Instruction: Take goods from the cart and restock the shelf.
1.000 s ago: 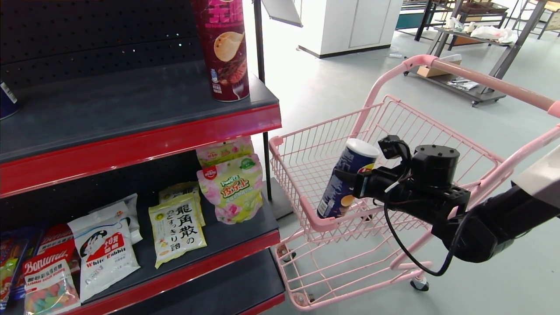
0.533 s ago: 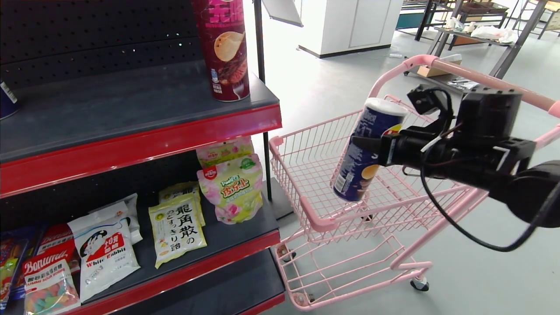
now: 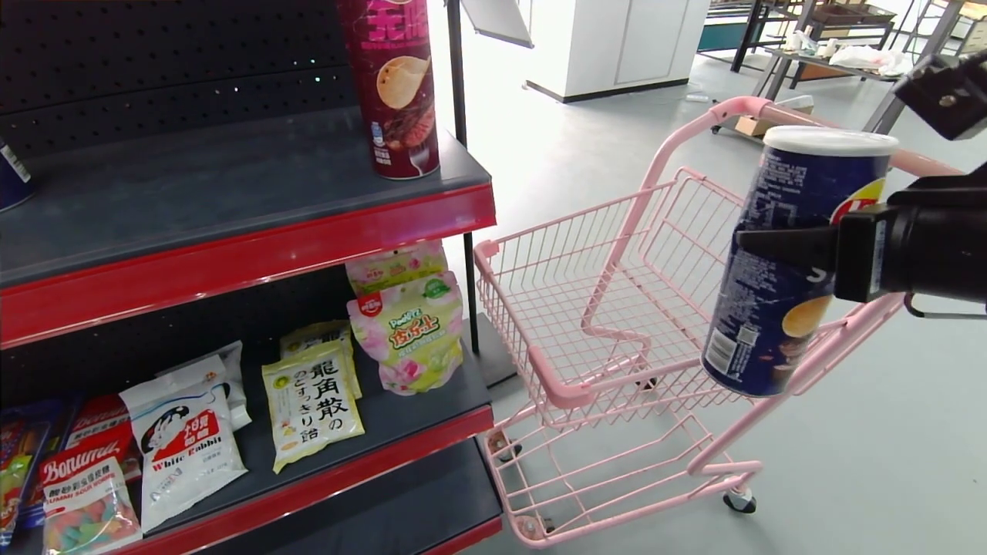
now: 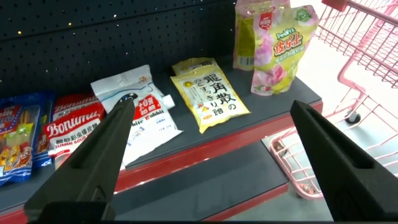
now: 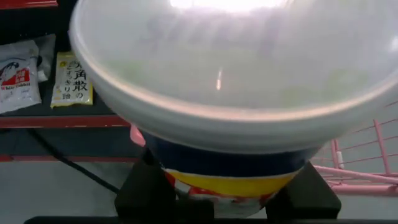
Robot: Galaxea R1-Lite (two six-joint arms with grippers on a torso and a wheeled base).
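A dark blue chip can (image 3: 786, 262) with a white lid hangs upright above the pink cart (image 3: 617, 308), my right gripper (image 3: 802, 250) shut on its middle. In the right wrist view the can's lid (image 5: 230, 68) looms close, with the blue and yellow body (image 5: 230, 177) between the black fingers (image 5: 146, 193). My left gripper (image 4: 211, 162) is open, its two black fingers (image 4: 93, 162) spread before the lower shelf (image 4: 205, 140) of snack bags. A maroon chip can (image 3: 392, 85) stands at the right end of the upper shelf (image 3: 193, 185).
Snack bags lie on the lower shelf: a white bag (image 3: 185, 443), a yellow one (image 3: 312, 405), a pink-green pouch (image 3: 409, 331). A blue can's edge (image 3: 11, 181) sits far left on the upper shelf. The cart basket holds nothing. Tables and racks stand behind.
My right gripper has lifted the blue can up out of the cart basket and drawn it right, nearer the camera. The shelf, cart and other goods have stayed put.
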